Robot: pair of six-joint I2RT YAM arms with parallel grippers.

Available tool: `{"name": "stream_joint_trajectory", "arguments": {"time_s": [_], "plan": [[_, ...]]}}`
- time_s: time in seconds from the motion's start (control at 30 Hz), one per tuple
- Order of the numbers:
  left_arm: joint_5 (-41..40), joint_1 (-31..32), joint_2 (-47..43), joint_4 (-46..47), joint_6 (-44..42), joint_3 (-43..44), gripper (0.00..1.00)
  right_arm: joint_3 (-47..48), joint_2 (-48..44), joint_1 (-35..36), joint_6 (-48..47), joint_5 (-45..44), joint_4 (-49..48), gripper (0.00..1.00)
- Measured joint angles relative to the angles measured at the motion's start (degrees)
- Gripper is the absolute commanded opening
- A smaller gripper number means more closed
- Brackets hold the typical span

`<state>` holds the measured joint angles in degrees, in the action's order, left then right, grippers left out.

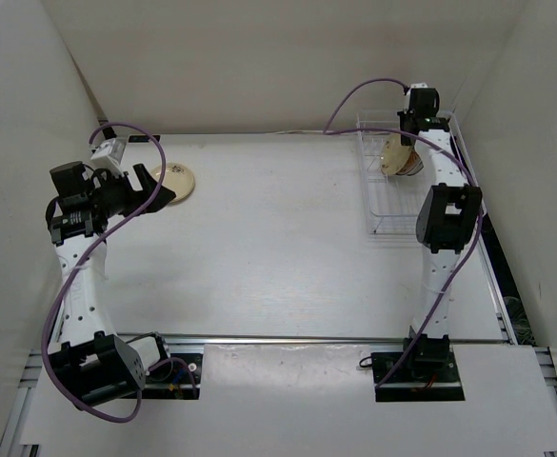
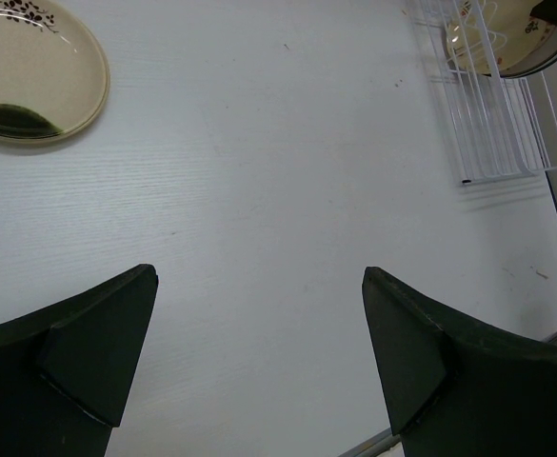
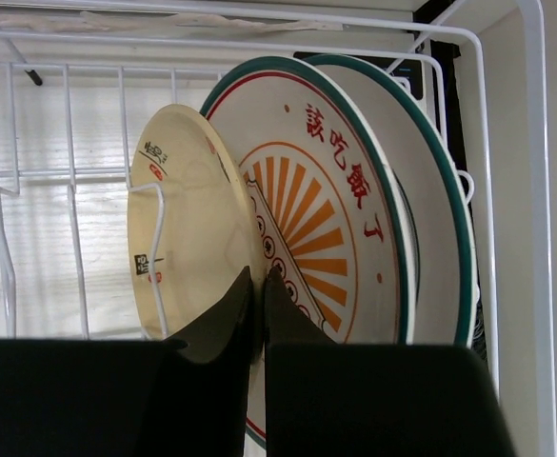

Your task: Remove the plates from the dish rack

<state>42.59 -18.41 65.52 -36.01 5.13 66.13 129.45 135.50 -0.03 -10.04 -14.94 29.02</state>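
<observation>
The white wire dish rack (image 1: 381, 208) stands at the far right. In the right wrist view a small cream plate (image 3: 188, 228) stands upright in it. Behind that stands a larger white plate with an orange sunburst pattern (image 3: 330, 205), then another green-rimmed white plate (image 3: 435, 228). My right gripper (image 3: 259, 281) reaches down into the rack (image 3: 69, 143) and is shut on the cream plate's rim. Another cream plate (image 1: 179, 181) lies flat on the table at the far left. My left gripper (image 1: 152, 187) hovers open and empty high above the table.
White walls close in the table on the left, back and right. The rack (image 2: 492, 133) with its plates (image 2: 516, 38) and the flat plate (image 2: 35, 76) show in the left wrist view. A metal rail (image 1: 307, 339) runs along the near edge.
</observation>
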Motion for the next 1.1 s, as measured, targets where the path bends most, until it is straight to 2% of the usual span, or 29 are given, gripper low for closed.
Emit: {"name": "stream_joint_trajectory", "arguments": {"time_s": [0.33, 0.43, 0.7, 0.83, 0.93, 1.03, 1.1], "plan": [[0.0, 0.0, -0.9, 0.0, 0.0, 0.0, 1.00, 0.1, -1.6, -0.5, 1.8, -0.7, 1.6, 0.00], [0.0, 0.0, -1.5, 0.0, 0.0, 0.0, 1.00, 0.1, -3.4, 0.0, 1.8, -3.7, 1.3, 0.00], [0.1, 0.0, -2.0, 0.0, 0.0, 0.0, 1.00, -1.4, -10.1, 4.0, -0.2, -18.6, -3.7, 0.00], [0.4, 0.0, -2.3, 0.0, 0.2, 0.0, 1.00, -3.3, -14.3, 5.8, -0.3, -21.0, -3.9, 0.00], [0.9, 0.0, -2.3, 0.0, 0.4, 0.0, 1.00, -4.7, -18.3, 6.2, 2.2, -15.7, -0.7, 0.00], [1.9, 0.0, -2.0, 0.0, 0.9, 0.0, 1.00, -6.7, -23.3, 6.1, 6.3, 0.9, 3.5, 0.00], [3.3, 0.0, -1.4, 0.0, 1.5, 0.0, 1.00, -7.7, -25.5, 5.9, 9.6, 15.1, 5.1, 0.00]]}}
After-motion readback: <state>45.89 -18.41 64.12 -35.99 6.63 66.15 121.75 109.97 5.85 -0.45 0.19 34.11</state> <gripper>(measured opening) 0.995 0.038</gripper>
